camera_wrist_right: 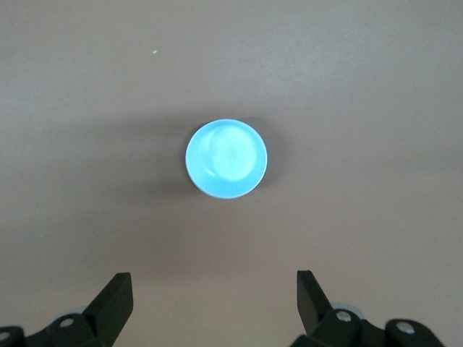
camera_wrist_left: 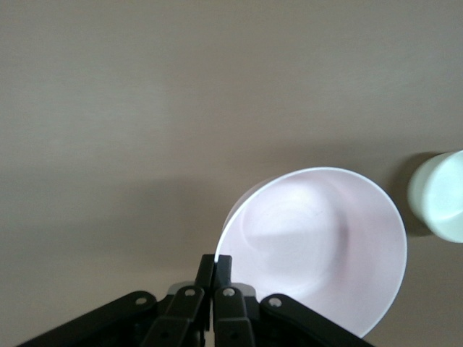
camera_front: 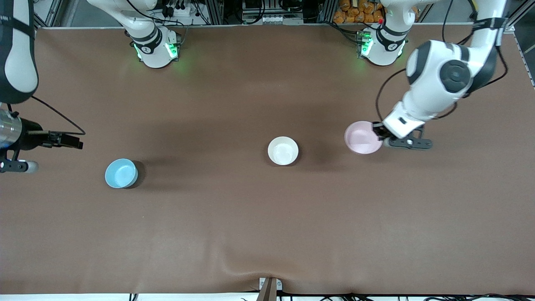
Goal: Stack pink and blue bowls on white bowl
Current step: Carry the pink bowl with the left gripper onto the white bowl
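We see brown table (camera_front: 250, 217). White bowl (camera_front: 283, 150) centre, blue bowl (camera_front: 121, 173) at its 9 o'clock. Left gripper (camera_wrist_left: 214, 262) pinches pink bowl (camera_front: 363, 137) rim, 3 o'clock. Right gripper (camera_wrist_right: 213, 296) spread, high above blue bowl.

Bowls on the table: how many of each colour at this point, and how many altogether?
Pink bowl: 1, its rim pinched in the shut left gripper.
White bowl: 1, standing free mid-table.
Blue bowl: 1, toward the right arm's end, with the open right gripper up in the air near it.
Total: 3 bowls, none stacked.
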